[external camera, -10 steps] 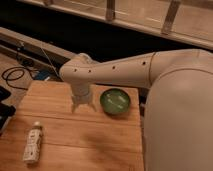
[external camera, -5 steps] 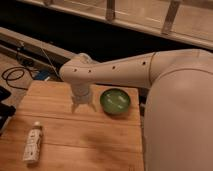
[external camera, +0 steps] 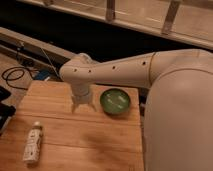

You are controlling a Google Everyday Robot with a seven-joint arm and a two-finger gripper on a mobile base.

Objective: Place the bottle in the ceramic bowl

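Tool (external camera: pixel 83 106) spread, empty, beside ceramic bowl (external camera: pixel 115 101). Bottle (external camera: pixel 33 142) flat, well apart, lower left in my view; long axis approx near-to-far.

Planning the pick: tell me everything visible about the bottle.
The bottle is small, slim, whitish plastic with a pale cap and a light label bearing dark marks. It lies flat on the wooden table, at the picture's lower left, cap pointing away from the camera. Only the table touches it; the gripper, jaws open, hangs far off beside the green bowl.
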